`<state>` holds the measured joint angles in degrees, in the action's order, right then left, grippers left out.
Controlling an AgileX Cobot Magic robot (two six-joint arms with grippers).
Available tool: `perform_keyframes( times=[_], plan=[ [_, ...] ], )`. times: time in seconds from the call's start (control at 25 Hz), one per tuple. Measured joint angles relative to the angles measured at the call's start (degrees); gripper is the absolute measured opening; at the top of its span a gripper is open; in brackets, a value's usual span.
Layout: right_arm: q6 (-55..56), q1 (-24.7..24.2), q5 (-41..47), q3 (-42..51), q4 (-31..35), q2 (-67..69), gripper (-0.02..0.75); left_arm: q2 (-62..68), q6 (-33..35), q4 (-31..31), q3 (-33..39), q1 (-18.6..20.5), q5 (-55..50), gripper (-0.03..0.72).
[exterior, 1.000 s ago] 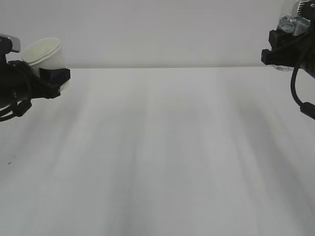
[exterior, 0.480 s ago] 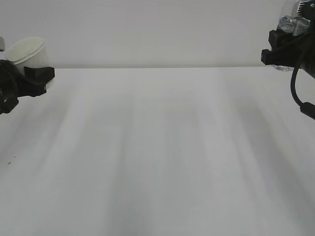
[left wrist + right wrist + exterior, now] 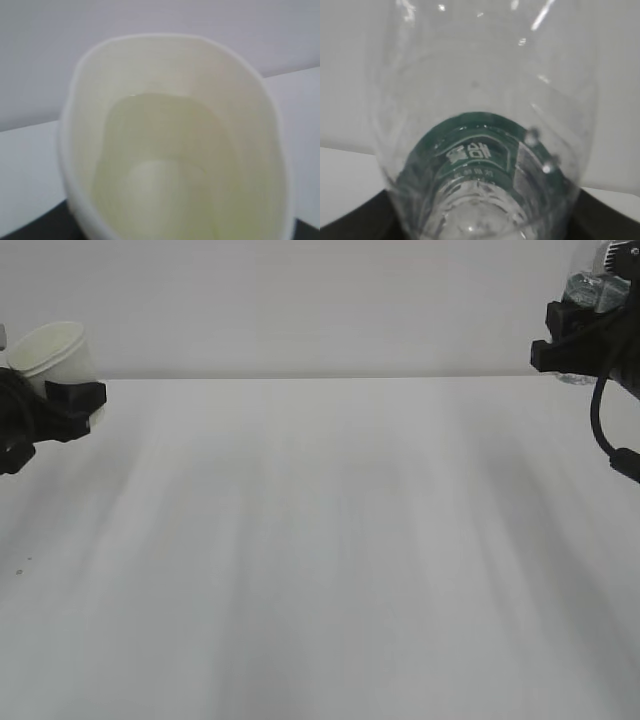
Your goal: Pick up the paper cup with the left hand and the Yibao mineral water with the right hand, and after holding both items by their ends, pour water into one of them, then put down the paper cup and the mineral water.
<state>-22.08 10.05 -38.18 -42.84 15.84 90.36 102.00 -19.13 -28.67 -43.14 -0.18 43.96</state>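
Left pincer sits at the far left edge of the exterior view, raised above the white counter, its black fingers clamped on the lower body of the paper cup. The cup stands up out of the pincer, tilted, with its rolled rim above and slightly outboard of the fingers. In the left wrist view the cup fills the frame directly ahead of the pincer, mouth toward the camera; the cream interior shows a pale pool of liquid in the bottom. Right pincer is at the upper right edge of the exterior view, well apart from the left one, and grips the Yibao mineral water, of which only a clear, glinting portion shows above the fingers. The right wrist view looks along the bottle from within the grip: clear ribbed wall, green label band with white print, droplets on the inner surface.
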Motion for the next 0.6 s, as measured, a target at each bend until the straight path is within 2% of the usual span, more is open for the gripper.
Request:
perform_keyframes(
  times=[0.6],
  plan=[
    [0.00, 0.00, 0.00, 0.00, 0.00, 0.00, 0.444, 6.22, 1.31, 1.84, 0.00, 0.00, 1.53, 0.373]
  ],
)
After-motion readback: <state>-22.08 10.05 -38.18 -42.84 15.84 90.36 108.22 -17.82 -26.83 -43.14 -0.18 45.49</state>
